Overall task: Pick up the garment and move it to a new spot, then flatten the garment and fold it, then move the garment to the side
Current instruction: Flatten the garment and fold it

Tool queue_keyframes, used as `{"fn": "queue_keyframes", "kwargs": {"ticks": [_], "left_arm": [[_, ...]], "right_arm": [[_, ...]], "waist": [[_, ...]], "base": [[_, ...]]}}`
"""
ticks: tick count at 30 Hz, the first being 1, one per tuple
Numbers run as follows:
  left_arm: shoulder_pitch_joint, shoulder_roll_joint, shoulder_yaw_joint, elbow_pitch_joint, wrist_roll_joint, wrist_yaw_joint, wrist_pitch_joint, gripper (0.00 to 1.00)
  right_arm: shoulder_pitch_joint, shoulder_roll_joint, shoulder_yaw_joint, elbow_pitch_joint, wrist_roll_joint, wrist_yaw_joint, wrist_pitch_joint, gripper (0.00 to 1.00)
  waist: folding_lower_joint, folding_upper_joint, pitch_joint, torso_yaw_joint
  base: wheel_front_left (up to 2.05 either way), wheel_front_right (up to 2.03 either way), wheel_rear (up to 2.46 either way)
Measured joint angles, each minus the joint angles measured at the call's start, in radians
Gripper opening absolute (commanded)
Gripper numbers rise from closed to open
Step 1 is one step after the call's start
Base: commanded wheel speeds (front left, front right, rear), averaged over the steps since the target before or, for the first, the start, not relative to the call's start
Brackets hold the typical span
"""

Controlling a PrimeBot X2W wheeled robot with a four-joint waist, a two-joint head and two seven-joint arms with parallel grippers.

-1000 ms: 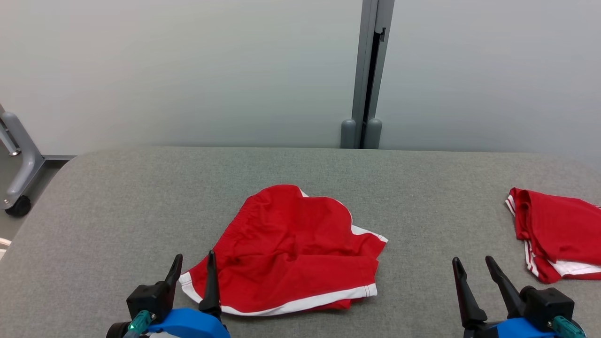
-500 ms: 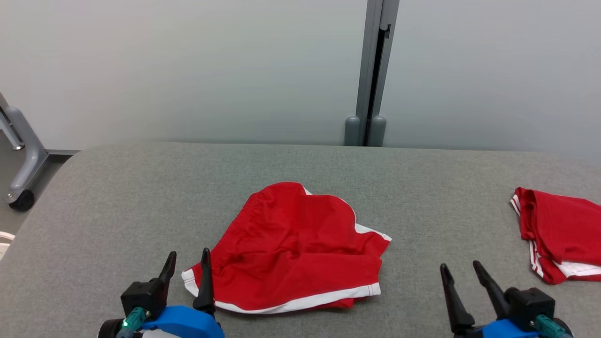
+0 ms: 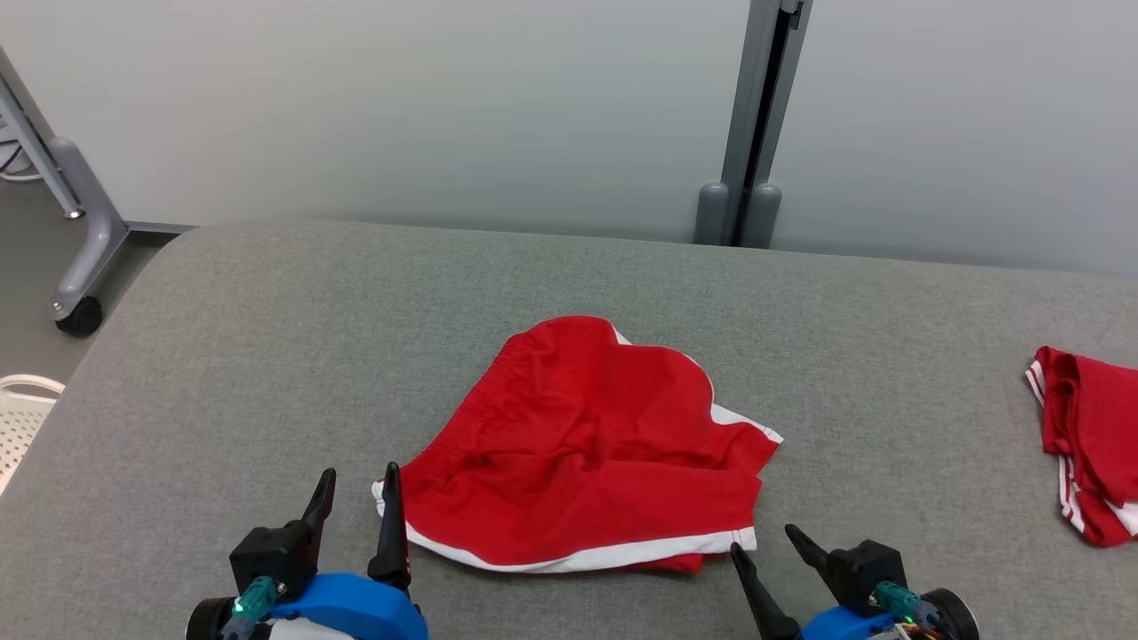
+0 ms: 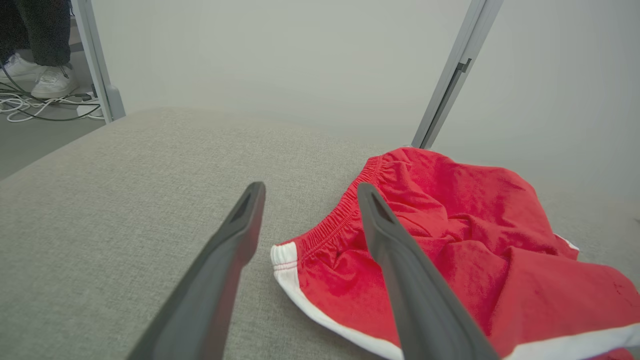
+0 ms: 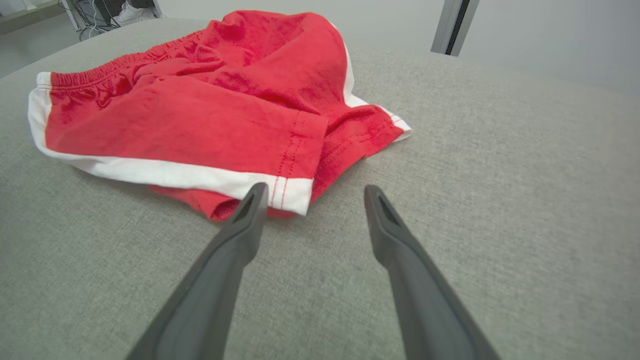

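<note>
1. Left gripper (image 3: pixel 360 473): jaws spread wide, nothing between them. It sits at 7 o'clock of the garment. In the left wrist view (image 4: pixel 311 187) the white-edged end of the waistband lies in the gap between the two fingers, and the inner finger crosses over the red cloth (whether it touches cannot be told).
2. Right gripper (image 3: pixel 763 540): jaws spread wide, holding nothing. It sits at 5 o'clock of the garment. In the right wrist view (image 5: pixel 315 186) one fingertip stands just at the white hem corner, and the other is over bare table.
3. Garment (image 3: pixel 587 444): red shorts with white trim and an elastic waistband, lying rumpled and partly doubled over at the middle of the table, near its front edge. The white hem runs along the side nearest the robot (image 4: pixel 450 220) (image 5: pixel 200 115).
4. Table (image 3: pixel 267 356): grey fabric surface with a rounded corner at 10 o'clock.
5. Second red garment (image 3: pixel 1080 427): white-striped, folded in layers, at 3 o'clock, well apart from the shorts.
6. Grey post (image 3: pixel 756 133): against the pale wall, at 1 o'clock.
7. Wheeled frame leg (image 3: pixel 80 267): on the floor, at 10 o'clock.
8. White perforated basket (image 3: pixel 22 418): at 9 o'clock, beside the table.
9. A person's white shoes (image 4: pixel 52 82) and loose cables (image 4: pixel 30 107): on the floor, at 10 o'clock in the left wrist view.
</note>
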Motion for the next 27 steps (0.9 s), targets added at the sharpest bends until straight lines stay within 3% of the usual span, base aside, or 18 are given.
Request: {"fn": "queue_keyframes", "kwargs": {"ticks": [9,19,21,25,26,27], "left_arm": [[-0.005,0.005,-0.001,-0.005,-0.001,0.008,0.002,1.0],[-0.011,0.015,0.0,-0.012,-0.005,0.017,0.0,1.0],[-0.012,0.015,-0.001,-0.014,-0.006,0.018,0.0,1.0],[-0.016,0.015,-0.003,-0.015,-0.008,0.018,0.0,1.0],[-0.016,0.016,-0.004,-0.015,-0.008,0.018,0.0,1.0],[-0.016,0.016,-0.004,-0.015,-0.008,0.018,0.0,1.0]], "right_arm": [[-0.098,0.0,0.102,0.152,0.103,0.0,-0.039,1.0],[-0.164,0.001,0.176,0.214,0.16,0.0,-0.079,1.0],[-0.172,0.001,0.188,0.229,0.164,0.0,-0.082,0.54],[-0.19,0.001,0.208,0.259,0.175,0.0,-0.085,0.22],[-0.193,0.001,0.211,0.265,0.18,0.0,-0.085,0.03],[-0.197,0.001,0.214,0.272,0.181,0.0,-0.086,0.0]], "waist": [[0.0,-0.0001,0.03,0.032],[-0.0001,-0.0001,0.043,0.027],[-0.0001,-0.0001,0.045,0.025],[-0.0001,-0.0001,0.049,0.024],[-0.0001,-0.0001,0.05,0.024],[-0.0001,-0.0001,0.051,0.024]], "base": [[0.0,0.0,0.0],[0.0,0.0,0.0],[0.0,0.0,0.0],[0.0,0.0,0.0],[0.0,0.0,0.0],[0.0,0.0,0.0]]}}
